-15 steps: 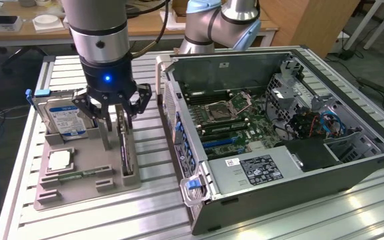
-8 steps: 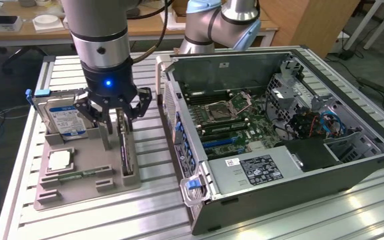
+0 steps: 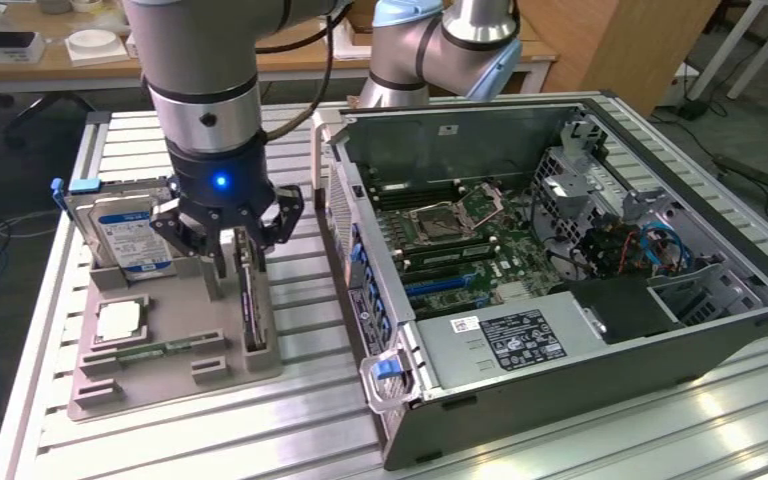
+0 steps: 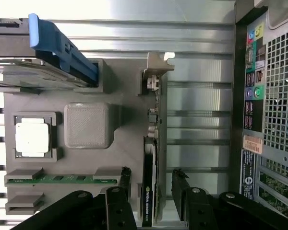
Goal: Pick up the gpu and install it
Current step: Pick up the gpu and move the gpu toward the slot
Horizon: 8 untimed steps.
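As the arm (image 3: pixel 197 80) hangs vertical, gripper (image 3: pixel 240 262) spread astride upright gpu (image 3: pixel 253 310)

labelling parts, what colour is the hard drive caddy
Hard drive caddy: blue, clearest in wrist view.

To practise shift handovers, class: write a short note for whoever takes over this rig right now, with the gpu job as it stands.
The hand is open, low over the gpu, one finger on each side, not gripping.
The gpu stands on edge in its slot on the grey parts tray, beside the open computer case.
Done: the hand is lined up on the card.
Left: the gpu is not yet gripped, lifted or installed in the case.
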Motion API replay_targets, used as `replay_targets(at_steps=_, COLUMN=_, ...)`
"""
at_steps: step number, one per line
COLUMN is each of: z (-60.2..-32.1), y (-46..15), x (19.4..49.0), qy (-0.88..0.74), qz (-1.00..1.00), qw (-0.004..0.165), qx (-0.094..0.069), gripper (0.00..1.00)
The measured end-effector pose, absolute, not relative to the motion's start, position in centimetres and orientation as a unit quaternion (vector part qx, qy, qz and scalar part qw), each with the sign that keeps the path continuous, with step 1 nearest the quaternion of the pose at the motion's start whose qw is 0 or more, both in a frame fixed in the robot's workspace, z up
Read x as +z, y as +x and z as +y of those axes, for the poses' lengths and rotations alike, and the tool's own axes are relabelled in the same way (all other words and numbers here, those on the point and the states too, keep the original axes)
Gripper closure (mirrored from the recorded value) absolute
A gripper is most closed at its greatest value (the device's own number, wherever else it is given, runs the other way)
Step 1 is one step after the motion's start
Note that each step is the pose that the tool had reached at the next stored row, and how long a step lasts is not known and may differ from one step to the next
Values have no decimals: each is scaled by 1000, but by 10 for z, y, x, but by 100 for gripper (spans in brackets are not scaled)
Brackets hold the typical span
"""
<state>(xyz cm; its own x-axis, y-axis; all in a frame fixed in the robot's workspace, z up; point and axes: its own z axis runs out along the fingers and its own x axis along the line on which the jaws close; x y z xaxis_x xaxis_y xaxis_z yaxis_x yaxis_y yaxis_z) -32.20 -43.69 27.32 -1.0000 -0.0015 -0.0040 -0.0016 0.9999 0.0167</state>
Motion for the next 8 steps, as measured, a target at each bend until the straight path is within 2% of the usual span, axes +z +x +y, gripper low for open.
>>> replay_targets(at_steps=8, z=-438, y=-322, x=265, qy=-1, qz=1000, qw=2, qx=8, gripper=53)
